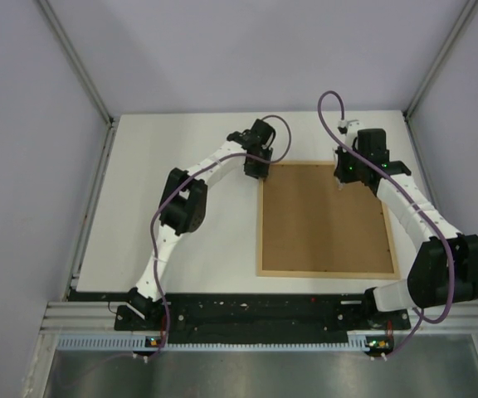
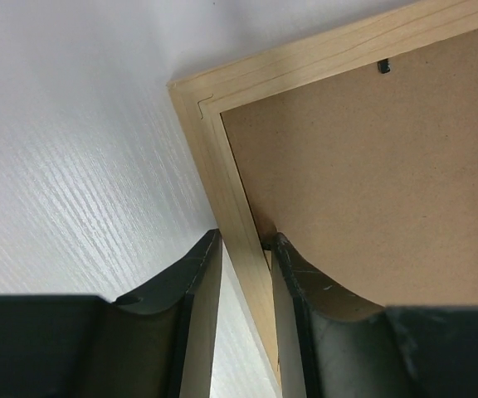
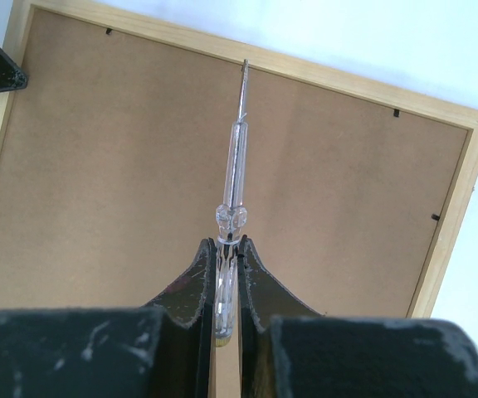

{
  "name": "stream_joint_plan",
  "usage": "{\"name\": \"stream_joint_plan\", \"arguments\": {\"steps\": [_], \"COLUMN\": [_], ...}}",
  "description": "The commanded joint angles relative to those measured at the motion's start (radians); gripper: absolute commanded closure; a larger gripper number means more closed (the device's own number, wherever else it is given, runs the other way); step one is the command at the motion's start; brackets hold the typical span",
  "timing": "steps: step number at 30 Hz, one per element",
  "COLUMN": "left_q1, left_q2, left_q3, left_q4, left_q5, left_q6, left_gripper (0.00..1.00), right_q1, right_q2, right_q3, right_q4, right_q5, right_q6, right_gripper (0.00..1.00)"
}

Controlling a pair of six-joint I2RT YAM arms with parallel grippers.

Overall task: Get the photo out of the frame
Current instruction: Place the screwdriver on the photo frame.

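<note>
Left wrist: left tool (image 2: 245, 239) straddles frame (image 2: 225, 199) rail; right tool (image 3: 229, 242) pinches screwdriver (image 3: 236, 157)

Clear-handled screwdriver (image 3: 234, 166), white tabletop (image 1: 139, 166), lilac walls (image 1: 23, 166).

White tbl (image 1: 210, 249) w/ frame (image 1: 322, 220) face-down

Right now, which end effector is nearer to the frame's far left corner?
Left. The left end effector straddles the frame's left rail beside that corner; the right end effector holds a screwdriver farther along the far rail.
</note>
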Motion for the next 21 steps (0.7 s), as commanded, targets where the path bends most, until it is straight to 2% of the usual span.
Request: {"name": "stream_joint_plan", "arguments": {"steps": [1, 8, 16, 17, 18, 20, 21], "left_q1": [0.002, 0.002, 0.0, 0.002, 0.003, 0.009, 0.014], "left_q2": [0.006, -0.017, -0.058, -0.061, -0.067, -0.077, -0.081], "left_q3": [0.032, 0.028, 0.0, -0.006, -0.012, -0.021, -0.023], "left_q4": [0.004, 0.001, 0.001, 0.002, 0.001, 0.004, 0.004], "left_q5": [-0.029, -0.034, -0.051, -0.055, -0.06, -0.066, -0.069], "left_q6": [-0.002, -0.016, -0.034, -0.041, -0.047, -0.059, -0.061], "left_gripper": [0.71, 0.99, 1.0, 0.94, 0.84, 0.58, 0.49], "right_q1": [0.006, 0.008, 0.006, 0.006, 0.008, 0.006, 0.006], "right_q2": [-0.043, -0.019, -0.005, -0.004, -0.005, 0.0, -0.002], "right_q3": [-0.004, -0.007, -0.004, -0.002, -0.002, -0.001, -0.001], "right_q4": [0.045, 0.045, 0.045, 0.045, 0.047, 0.047, 0.045], "right_q5": [-0.02, -0.027, -0.014, -0.011, -0.008, -0.001, 0.003], "right_q6": [-0.009, -0.009, -0.012, -0.014, -0.014, -0.017, -0.02], "right_gripper": [1.0, 1.0, 1.0, 1.0, 1.0, 1.0, 1.0]}}
